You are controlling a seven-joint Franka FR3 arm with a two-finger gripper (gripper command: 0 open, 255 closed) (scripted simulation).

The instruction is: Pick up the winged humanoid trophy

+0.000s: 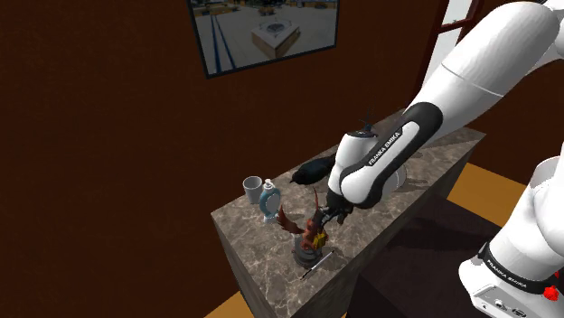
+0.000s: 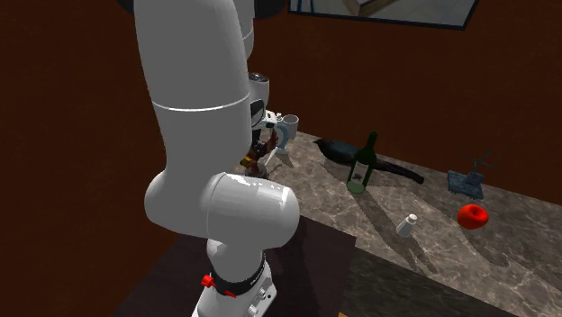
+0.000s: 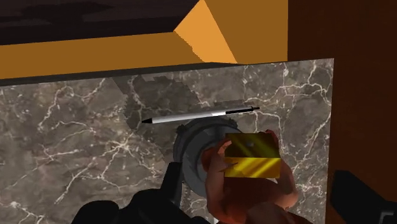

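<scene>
Wrist close; exteriors above shared counter (image 1: 262,248)

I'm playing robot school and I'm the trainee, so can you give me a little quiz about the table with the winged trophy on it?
1. True or false: the thin white pen with black ends lies on the dark marble-patterned counter, right beside the round grey base of the red-brown winged trophy with a gold block.
2. Pick one. The robot's black fingers are: A) shut together on nothing, B) apart, with the trophy between them, C) clasping the pen.
3. What colour is the tall narrow-necked bottle standing on the counter?

Key: 1 true. 2 B. 3 green.
</scene>
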